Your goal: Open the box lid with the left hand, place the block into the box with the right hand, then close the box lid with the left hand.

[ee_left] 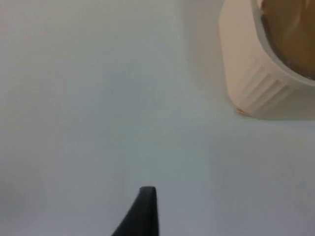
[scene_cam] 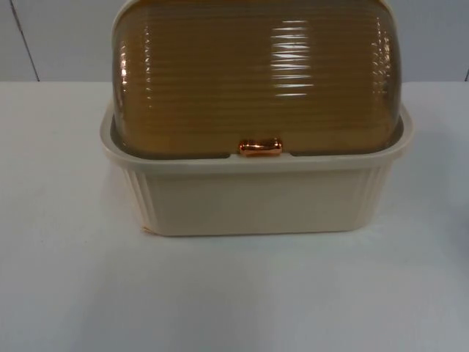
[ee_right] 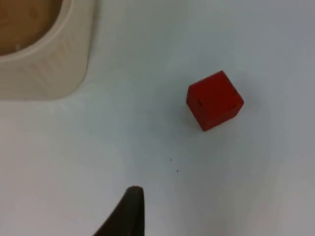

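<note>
A cream ribbed box [scene_cam: 256,198] stands in the middle of the table in the top view. Its amber ribbed see-through lid [scene_cam: 256,81] is down over it, with a copper handle [scene_cam: 260,147] at the front rim. In the left wrist view my left gripper [ee_left: 142,211] hovers over bare table, with the box's corner [ee_left: 256,88] a short way ahead and apart from it. A red block [ee_right: 214,100] lies on the table in the right wrist view, beside the box's corner [ee_right: 49,69]. My right gripper [ee_right: 129,211] hangs above the table short of the block, not touching it.
White table top [scene_cam: 234,293] runs in front of the box and on both sides. The grey partition wall [scene_cam: 58,37] rises behind the box.
</note>
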You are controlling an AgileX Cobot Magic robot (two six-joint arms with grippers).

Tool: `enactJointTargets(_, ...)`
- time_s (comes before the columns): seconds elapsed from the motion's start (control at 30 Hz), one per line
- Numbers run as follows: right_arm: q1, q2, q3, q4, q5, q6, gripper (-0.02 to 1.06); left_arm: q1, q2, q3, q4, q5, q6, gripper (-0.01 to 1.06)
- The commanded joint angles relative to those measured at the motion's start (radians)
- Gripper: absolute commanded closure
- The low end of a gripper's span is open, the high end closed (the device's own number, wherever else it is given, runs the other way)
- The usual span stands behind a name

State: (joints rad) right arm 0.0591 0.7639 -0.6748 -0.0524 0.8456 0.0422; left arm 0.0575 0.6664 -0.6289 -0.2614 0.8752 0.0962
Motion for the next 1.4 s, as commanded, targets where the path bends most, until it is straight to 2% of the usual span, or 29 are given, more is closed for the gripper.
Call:
enactJointTargets(0.0,-0.006,0.020,-0.006,0.006,-0.012,-0.008,-0.01,0.000,0.048,-0.006,-0.078,-0.021,0.068,0.28)
enactJointTargets(0.1,-0.006,0.040,-0.006,0.006,-0.012,-0.008,-0.01,0.000,0.119,-0.006,-0.177,-0.021,0.212,0.66)
enactJointTargets(0.13,-0.006,0.040,-0.006,0.006,-0.012,-0.008,-0.01,0.000,0.119,-0.006,-0.177,-0.021,0.212,0.66)
enactJointTargets(0.2,-0.006,0.047,-0.006,0.006,-0.009,-0.008,-0.01,0.000,0.185,-0.016,-0.300,-0.020,0.372,0.95)
enactJointTargets(0.23,-0.006,0.047,-0.006,0.004,-0.010,-0.008,-0.01,0.000,0.219,-0.026,-0.352,-0.009,0.428,1.03)
enactJointTargets(0.37,-0.006,0.047,-0.006,0.002,-0.010,-0.008,-0.01,-0.001,0.321,-0.083,-0.429,0.026,0.541,1.05)
enactJointTargets(0.47,-0.006,0.047,-0.006,0.003,-0.012,-0.008,-0.01,-0.028,0.389,-0.121,-0.415,0.026,0.554,1.05)
enactJointTargets(0.53,-0.006,0.047,-0.006,0.003,-0.014,-0.008,-0.01,-0.089,0.454,-0.171,-0.379,0.019,0.554,1.05)
enactJointTargets(0.57,-0.006,0.047,-0.006,0.003,-0.015,-0.008,-0.01,-0.146,0.508,-0.207,-0.345,0.009,0.547,1.05)
enactJointTargets(0.6,-0.006,0.047,-0.006,0.003,-0.015,-0.008,-0.01,-0.146,0.508,-0.207,-0.345,0.009,0.547,1.05)
enactJointTargets(0.63,-0.006,0.047,-0.006,0.003,-0.016,-0.008,-0.01,-0.195,0.538,-0.236,-0.314,-0.003,0.532,1.05)
enactJointTargets(0.73,-0.006,0.047,-0.006,0.003,-0.019,-0.008,-0.01,-0.344,0.636,-0.320,-0.156,-0.037,0.431,1.05)
enactJointTargets(0.77,-0.006,0.047,-0.006,0.003,-0.019,-0.008,-0.01,-0.344,0.636,-0.320,-0.156,-0.037,0.431,1.05)
enactJointTargets(0.9,-0.006,0.047,-0.004,-0.003,-0.020,-0.008,-0.01,-0.546,0.737,-0.383,0.117,-0.129,0.329,1.05)
enactJointTargets(0.93,-0.006,0.047,-0.004,-0.003,-0.020,-0.008,-0.01,-0.546,0.737,-0.383,0.117,-0.129,0.329,1.05)
enactJointTargets(1.0,-0.006,0.047,-0.004,-0.016,-0.028,-0.008,-0.01,-0.634,0.779,-0.383,0.247,-0.178,0.297,1.05)
enactJointTargets(1.07,-0.006,0.047,-0.004,-0.016,-0.031,-0.008,-0.01,-0.721,0.831,-0.383,0.377,-0.223,0.209,1.05)
enactJointTargets(1.13,-0.006,0.047,-0.004,-0.016,-0.031,-0.008,-0.01,-0.738,0.841,-0.383,0.407,-0.238,0.184,1.05)
enactJointTargets(1.23,-0.006,0.047,-0.004,-0.016,-0.032,-0.008,-0.01,-0.847,0.913,-0.383,0.649,-0.336,0.016,1.05)
enactJointTargets(1.27,-0.006,0.047,-0.004,-0.016,-0.032,-0.008,-0.01,-0.873,0.939,-0.383,0.746,-0.344,-0.035,1.05)
enactJointTargets(1.3,-0.006,0.047,-0.004,-0.016,-0.032,-0.008,-0.01,-0.873,0.939,-0.383,0.746,-0.344,-0.035,1.05)
enactJointTargets(1.37,-0.006,0.047,-0.004,-0.016,-0.034,-0.008,-0.01,-0.927,0.991,-0.383,0.949,-0.333,-0.204,1.05)
